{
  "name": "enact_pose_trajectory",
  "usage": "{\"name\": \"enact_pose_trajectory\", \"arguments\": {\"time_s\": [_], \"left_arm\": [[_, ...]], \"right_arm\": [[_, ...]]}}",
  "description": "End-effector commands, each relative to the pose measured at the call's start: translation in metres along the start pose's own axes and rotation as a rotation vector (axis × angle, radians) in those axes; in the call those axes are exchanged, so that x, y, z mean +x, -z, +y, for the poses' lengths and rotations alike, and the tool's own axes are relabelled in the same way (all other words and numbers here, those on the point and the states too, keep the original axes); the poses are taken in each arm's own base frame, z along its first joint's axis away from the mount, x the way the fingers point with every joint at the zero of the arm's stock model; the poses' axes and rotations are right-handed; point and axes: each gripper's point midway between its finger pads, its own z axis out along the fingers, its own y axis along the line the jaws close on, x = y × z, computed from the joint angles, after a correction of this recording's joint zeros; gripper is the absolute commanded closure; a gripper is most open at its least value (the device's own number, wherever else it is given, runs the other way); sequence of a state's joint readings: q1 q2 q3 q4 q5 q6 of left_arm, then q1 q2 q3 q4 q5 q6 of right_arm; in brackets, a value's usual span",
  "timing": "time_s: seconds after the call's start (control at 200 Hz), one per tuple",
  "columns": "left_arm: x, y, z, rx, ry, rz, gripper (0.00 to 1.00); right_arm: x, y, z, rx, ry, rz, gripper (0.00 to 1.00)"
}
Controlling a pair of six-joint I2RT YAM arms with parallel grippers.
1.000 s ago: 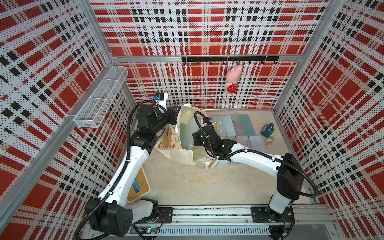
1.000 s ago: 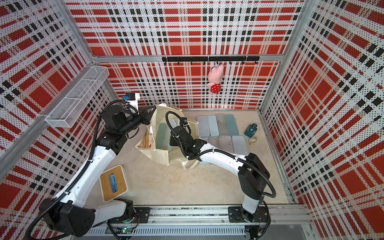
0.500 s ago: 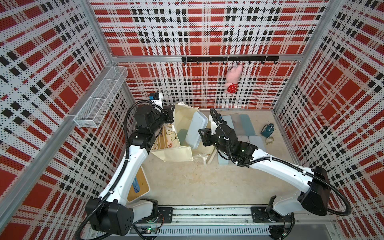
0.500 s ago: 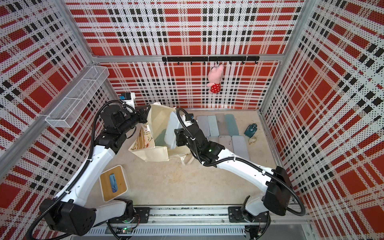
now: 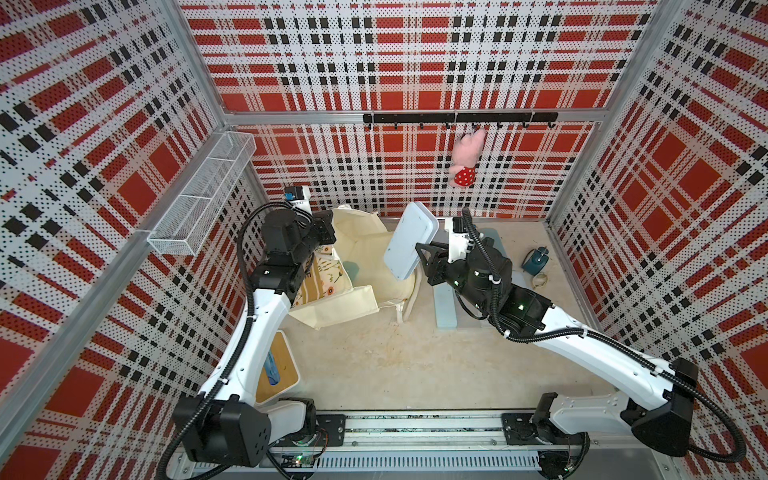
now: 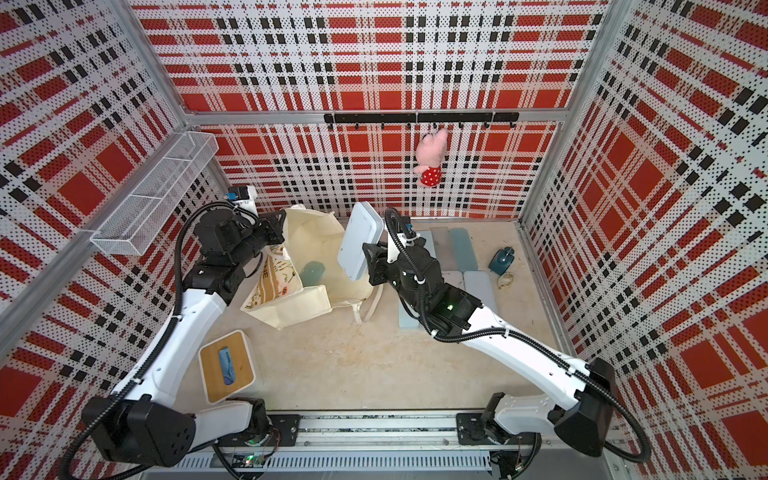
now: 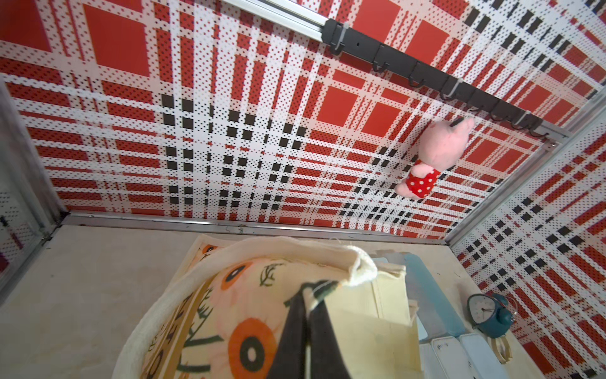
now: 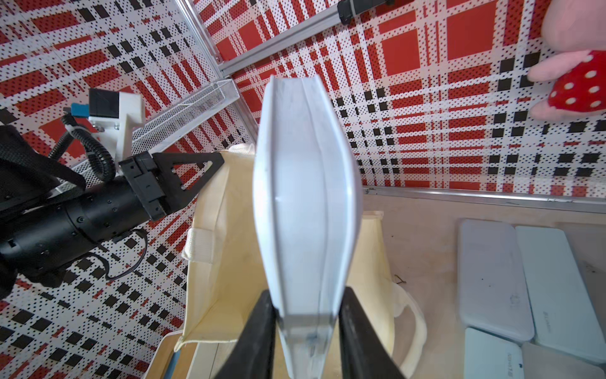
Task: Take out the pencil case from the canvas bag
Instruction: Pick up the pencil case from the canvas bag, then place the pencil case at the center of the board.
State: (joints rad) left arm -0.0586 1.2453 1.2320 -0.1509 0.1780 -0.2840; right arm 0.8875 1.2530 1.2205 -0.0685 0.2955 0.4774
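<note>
My right gripper [image 8: 306, 316] was closed partway onto one end of the white pencil case [image 5: 409, 241]. I held the case on edge in the air, out of the canvas bag [image 6: 316, 237] and just above its open mouth. My left gripper [image 7: 310, 292] was pinched fully shut on the bag's cream rim, and the bag stood on the table [image 5: 395, 353] between my arms.

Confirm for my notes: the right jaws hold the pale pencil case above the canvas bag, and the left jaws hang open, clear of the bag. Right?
No: the left gripper has its jaws shut on the rim of the canvas bag, per the left wrist view. The right gripper does hold the pencil case above it.
</note>
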Motion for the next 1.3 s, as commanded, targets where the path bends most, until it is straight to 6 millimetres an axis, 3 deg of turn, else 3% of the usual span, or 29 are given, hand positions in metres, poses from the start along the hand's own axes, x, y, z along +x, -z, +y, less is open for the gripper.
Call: {"name": "enact_pose_trajectory", "arguments": {"time_s": [0.0, 0.215, 0.381, 0.571, 0.701, 0.967, 1.298], "left_arm": [[-0.042, 0.015, 0.005, -0.032, -0.01, -0.114, 1.0], [-0.063, 0.032, 0.022, -0.103, -0.007, -0.167, 1.0], [-0.082, 0.046, 0.037, -0.155, 0.003, -0.221, 1.0], [-0.101, 0.055, 0.052, -0.179, 0.024, -0.267, 1.0], [-0.105, 0.056, 0.051, -0.158, 0.032, -0.286, 1.0], [-0.108, 0.055, 0.049, -0.14, 0.04, -0.298, 1.0], [-0.121, 0.063, 0.059, -0.189, 0.046, -0.332, 1.0]], "right_arm": [[-0.022, 0.014, -0.011, 0.035, 0.022, -0.051, 0.74], [-0.02, 0.007, -0.048, 0.19, 0.012, 0.028, 0.74], [0.016, -0.02, -0.07, 0.319, 0.02, 0.223, 0.74], [0.072, -0.045, -0.089, 0.362, -0.126, 0.428, 0.74], [0.106, -0.049, -0.102, 0.396, -0.188, 0.573, 0.74], [0.163, -0.048, -0.125, 0.571, -0.142, 0.873, 0.79], [0.197, -0.058, -0.139, 0.663, -0.096, 1.035, 0.78]]}}
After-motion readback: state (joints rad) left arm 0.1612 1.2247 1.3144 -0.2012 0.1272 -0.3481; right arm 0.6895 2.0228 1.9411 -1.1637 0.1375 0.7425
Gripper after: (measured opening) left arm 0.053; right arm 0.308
